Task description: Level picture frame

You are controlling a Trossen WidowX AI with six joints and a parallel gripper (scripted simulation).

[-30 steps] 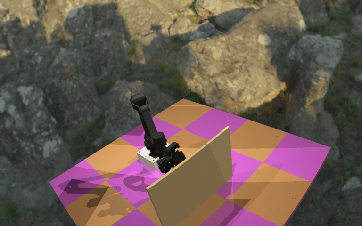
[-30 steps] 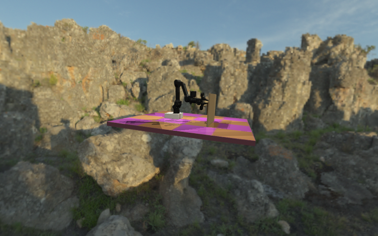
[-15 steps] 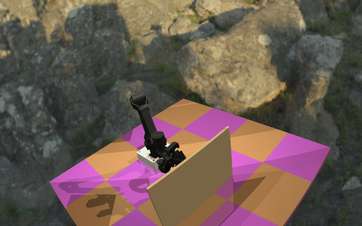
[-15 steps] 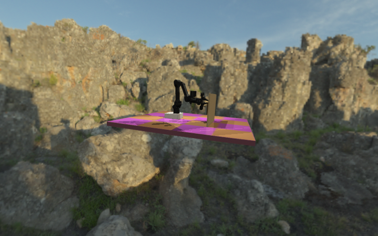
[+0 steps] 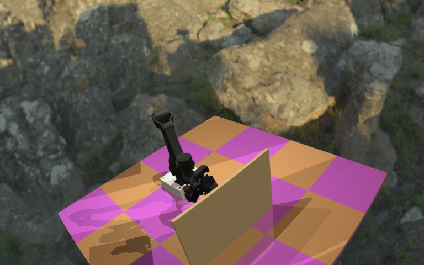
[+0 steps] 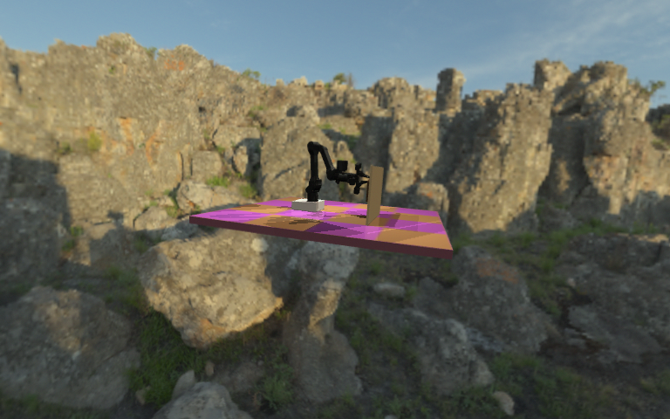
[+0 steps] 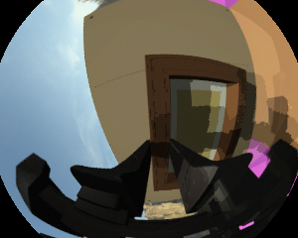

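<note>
A brown wooden picture frame hangs on the tan wall panel. It shows only in the wrist view, rotated by the camera, so its tilt is hard to judge. My gripper is shut on the frame's near edge bar; the two dark fingers stand on either side of it. The screw and the notched strip are hidden behind the frame. In the top and exterior views the wall panel hides the frame.
The arm's white base sits on the purple and orange checkered platform. Rocky ground lies all around below the platform's edges.
</note>
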